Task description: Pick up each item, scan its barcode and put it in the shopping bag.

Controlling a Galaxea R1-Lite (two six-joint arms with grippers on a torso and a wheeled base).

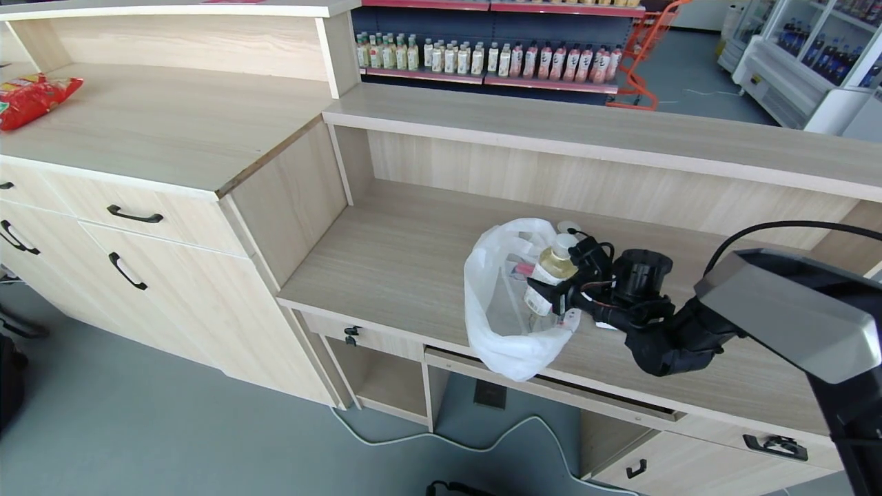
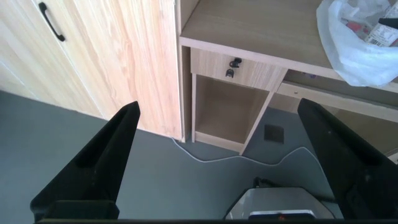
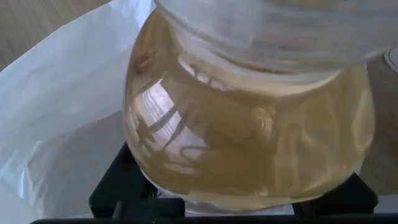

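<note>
A bottle of pale yellow drink (image 1: 551, 270) with a white cap and white label is upright at the mouth of the white plastic shopping bag (image 1: 493, 324), which lies open on the lower counter. My right gripper (image 1: 563, 295) is opening around the bottle's lower body. In the right wrist view the bottle (image 3: 249, 130) sits between the dark fingers (image 3: 118, 190), with the bag (image 3: 62, 93) behind it. Something pink-red (image 1: 524, 269) lies inside the bag. My left gripper (image 2: 217, 162) hangs open over the floor, in front of the counter, with the bag (image 2: 354, 53) far off.
A red snack packet (image 1: 31, 96) lies on the higher counter at far left. A small white round object (image 1: 569, 226) sits behind the bag. The lower counter (image 1: 400, 269) has bare wood left of the bag and a raised ledge (image 1: 586, 131) behind.
</note>
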